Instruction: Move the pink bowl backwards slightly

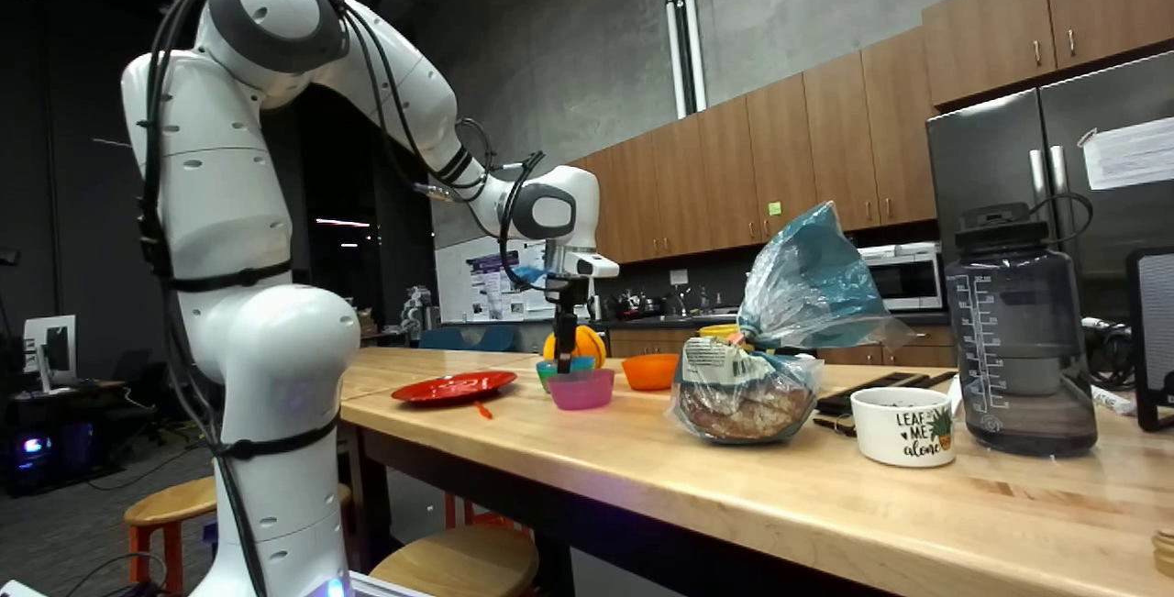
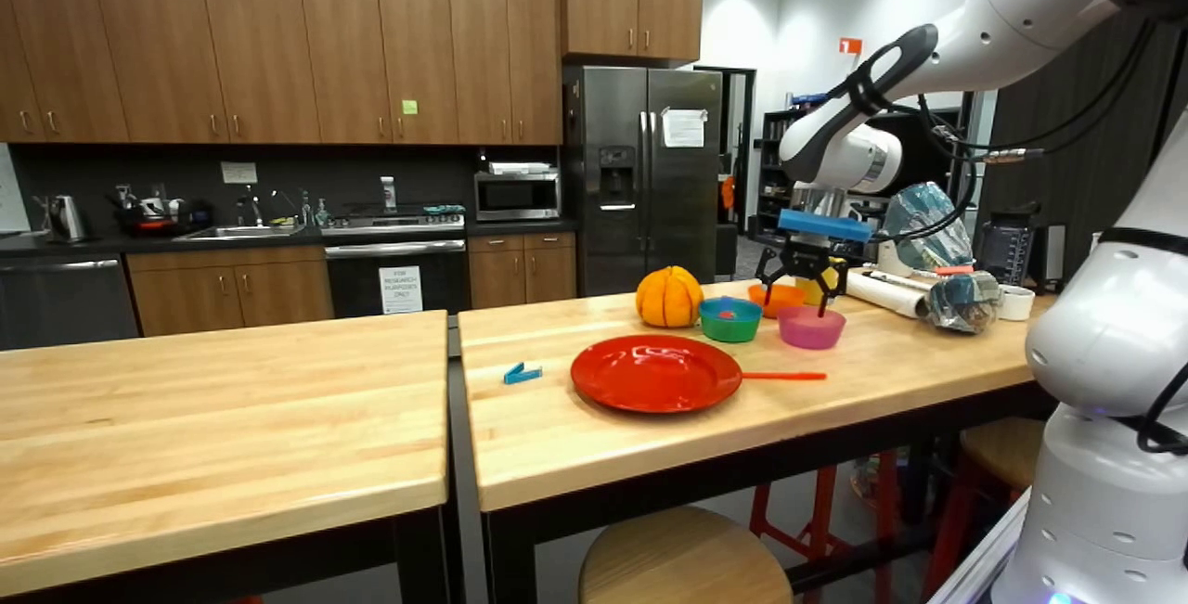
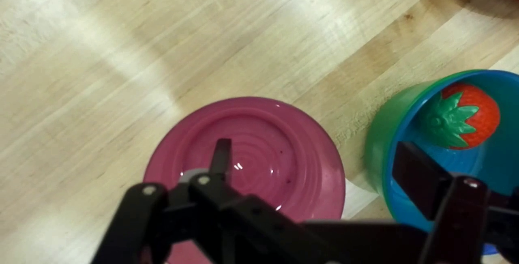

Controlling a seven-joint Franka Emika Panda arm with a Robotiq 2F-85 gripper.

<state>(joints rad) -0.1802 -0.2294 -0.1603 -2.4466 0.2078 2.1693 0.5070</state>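
Observation:
The pink bowl (image 1: 582, 390) stands upright on the wooden table in both exterior views (image 2: 810, 331). In the wrist view the pink bowl (image 3: 259, 128) fills the lower middle, its inside facing me. My gripper (image 3: 315, 152) is open, with nothing between its fingers but the near walls of two bowls. One finger is over the inside of the pink bowl; the other is over the rim of the green-and-blue bowl beside it. In the exterior views the gripper (image 1: 563, 364) points straight down, low at the pink bowl. Whether a finger touches the bowl I cannot tell.
The green-and-blue bowl (image 3: 379, 134) holds a toy strawberry (image 3: 480, 112). The orange bowl (image 1: 650, 371), a toy pumpkin (image 2: 669, 296) and the flat red plate (image 2: 656, 372) stand close by. Bagged bread (image 1: 745, 395), a white pot (image 1: 903, 427) and a large bottle (image 1: 1020, 340) are farther along.

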